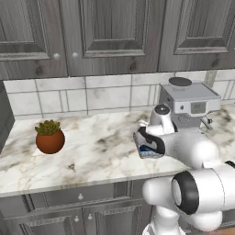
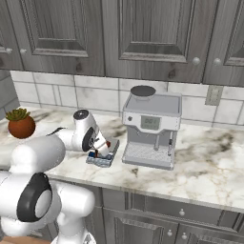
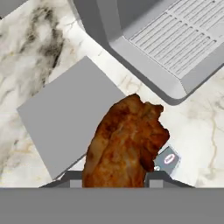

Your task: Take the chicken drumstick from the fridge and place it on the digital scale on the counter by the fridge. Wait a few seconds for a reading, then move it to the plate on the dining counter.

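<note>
Currently the gripper clamps the chicken drumstick at lower centre, over the digital scale; a weak, off-centre pinch could let it slip while lifting.

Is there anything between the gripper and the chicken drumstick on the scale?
Nothing visible. In the hand view the chicken drumstick sits right at the gripper, over the digital scale; the coffee machine stands beside.

Both base views flank the counter; hand view looks closely down.
</note>
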